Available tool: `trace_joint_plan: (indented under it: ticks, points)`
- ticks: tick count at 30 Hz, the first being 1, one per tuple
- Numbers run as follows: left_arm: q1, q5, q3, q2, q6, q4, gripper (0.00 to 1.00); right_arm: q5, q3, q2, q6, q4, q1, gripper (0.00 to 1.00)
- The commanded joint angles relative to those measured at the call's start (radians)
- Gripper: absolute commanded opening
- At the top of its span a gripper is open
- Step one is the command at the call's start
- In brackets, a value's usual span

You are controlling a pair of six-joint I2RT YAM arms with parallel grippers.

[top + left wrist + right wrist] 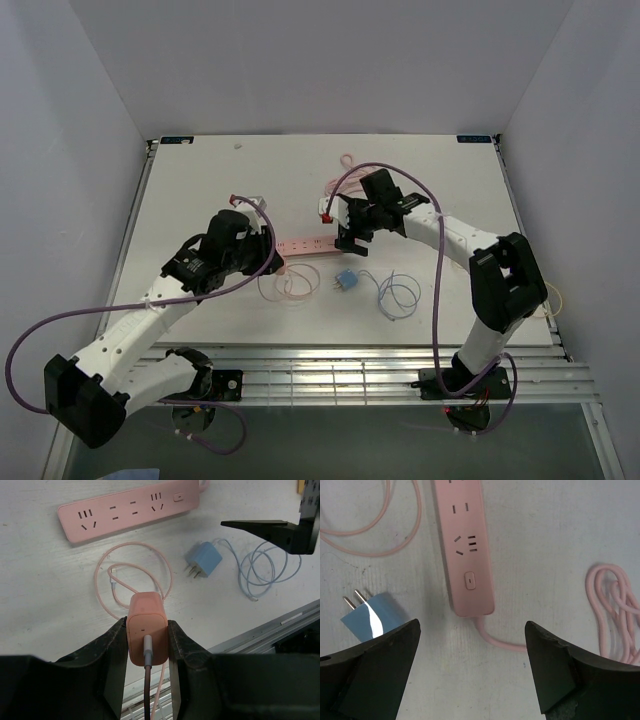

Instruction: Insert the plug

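A pink power strip [305,243] lies flat at the table's middle, sockets up; it also shows in the left wrist view [131,510] and the right wrist view [465,545]. My left gripper [146,630] is shut on a pink charger plug [146,612], cable trailing back, held above the table near the strip's left end [265,260]. My right gripper [472,665] is open and empty, hovering just past the strip's switch end [350,232]. The plug's prongs are hidden.
A blue charger plug [346,281] lies in front of the strip, prongs visible [370,615], with its coiled pale cable [398,295]. A loose pink cable coil [132,580] lies under my left gripper. The strip's pink cord [617,605] is bundled behind the right gripper.
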Motion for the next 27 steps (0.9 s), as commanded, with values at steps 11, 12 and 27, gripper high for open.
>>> trace_joint_plan:
  ticks: [11, 12, 27]
  points:
    - [-0.003, -0.12, 0.001, -0.068, -0.065, -0.09, 0.0, 0.002, 0.132, 0.198, -0.073, -0.028, 0.082, 0.9]
    - [-0.003, -0.121, 0.003, -0.071, -0.066, -0.093, 0.0, 0.007, 0.133, 0.208, -0.074, -0.016, 0.082, 0.9]
    - [-0.003, -0.1, 0.045, 0.011, -0.011, 0.061, 0.0, 0.088, 0.164, 0.307, -0.051, 0.047, 0.081, 0.67]
